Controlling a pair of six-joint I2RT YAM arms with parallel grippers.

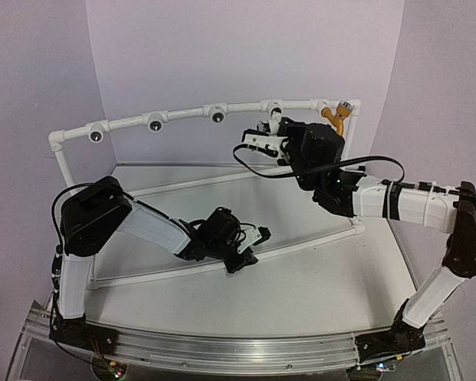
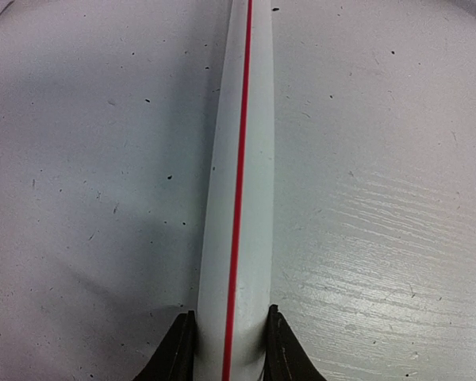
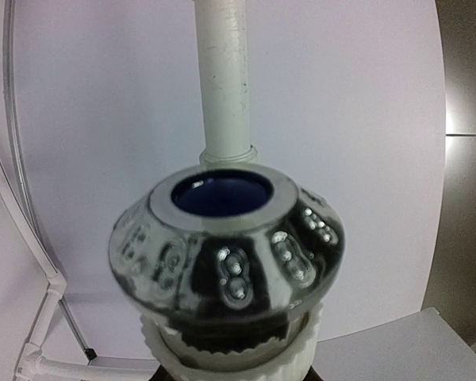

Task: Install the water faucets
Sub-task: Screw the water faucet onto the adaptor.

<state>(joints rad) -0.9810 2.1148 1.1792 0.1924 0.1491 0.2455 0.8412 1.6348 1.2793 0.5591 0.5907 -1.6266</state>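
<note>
Pipe with a red stripe point(image 2: 238, 159) lies on the table point(image 1: 301, 286) in the lower left of the overhead view. The left gripper point(image 2: 230, 333) pinches it from both sides, apparently to steady the frame point(image 1: 62, 163). Along the top bar point(image 1: 186, 115), sockets point(image 1: 155, 123) stand bare from the upper left to the middle.

Right of centre, the right gripper point(image 1: 263, 131) is raised to that bar, pressed together on what I take to be the white faucet point(image 3: 230, 349). In its wrist view a ribbed white collar under a shiny bell-shaped head with a dark blue centre fills the lower middle, with the bar straight behind. Whether it touches a socket cannot be told. At the far upper right the yellow faucet point(image 1: 333, 119) hangs at the last socket, seemingly installed.

The step in hand looks like seating the white faucet. To do it well:
- Line its end squarely with the socket.
- Push along the socket's axis, not sideways.
- Clamp the lower pipe firmly so the frame does not rock.
- Release only once it is seated.
</note>
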